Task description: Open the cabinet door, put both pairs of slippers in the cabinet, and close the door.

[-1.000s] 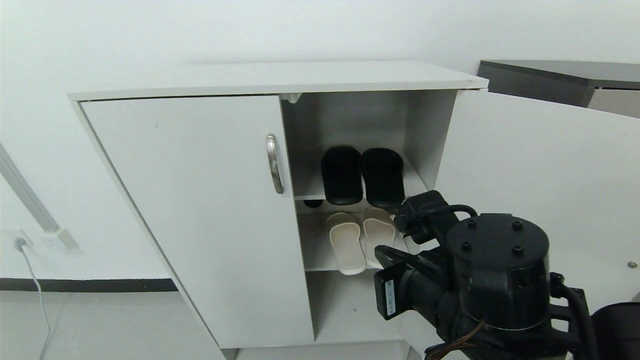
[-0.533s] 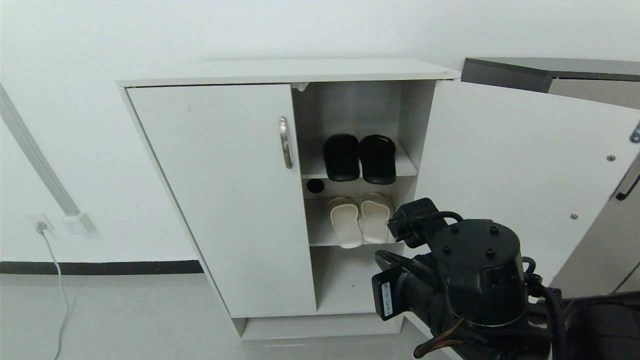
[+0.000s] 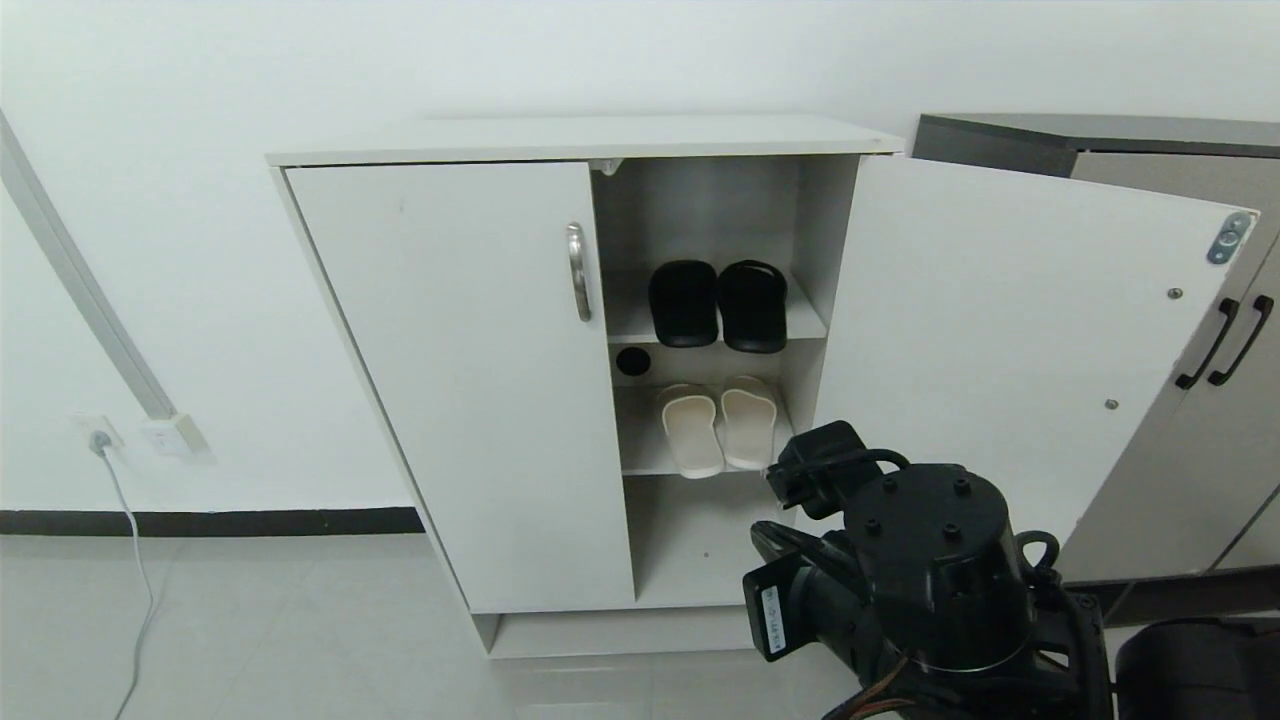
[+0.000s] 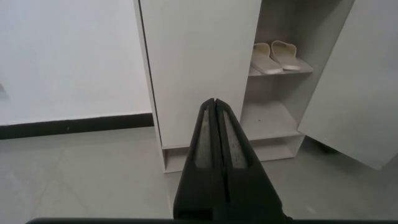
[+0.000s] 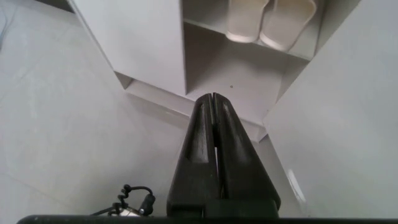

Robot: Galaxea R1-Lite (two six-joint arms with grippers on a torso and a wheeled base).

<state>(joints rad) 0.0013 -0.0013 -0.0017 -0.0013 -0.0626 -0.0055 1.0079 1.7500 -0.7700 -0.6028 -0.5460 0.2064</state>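
Two pairs of slippers sit inside the cabinet point(image 3: 590, 135). Black pair point(image 3: 717, 303) side by side on upper shelf point(image 3: 625, 322). Beige pair point(image 3: 718, 428) on middle shelf point(image 3: 640, 450) just below, reaching its front edge. Right door point(image 3: 1000, 330) swung wide open; left door point(image 3: 470, 380) flush shut. Left hand point(image 4: 215, 109): fingers pressed together, holding nothing, above floor point(image 4: 93, 174) before left door. Right hand point(image 5: 213, 102): fingers likewise pressed together, empty, pointing toward bottom compartment.
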